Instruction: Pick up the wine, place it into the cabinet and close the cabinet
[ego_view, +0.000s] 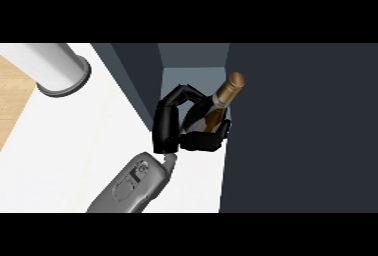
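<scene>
The wine bottle, dark with a gold neck and foil, tilts with its neck pointing up and to the right. It sits at the mouth of the dark cabinet, just in front of the pale inner space. My left hand is shut on the bottle's lower body. Its fingers curl over from the left and the thumb wraps the near side. The bottle's base is hidden by the hand. The grey forearm comes in from the lower edge. My right hand does not show.
A broad dark cabinet panel fills the whole right side beside the bottle. The cabinet's left wall stands close to my fingers. A white cylinder stands at the back left on the white counter.
</scene>
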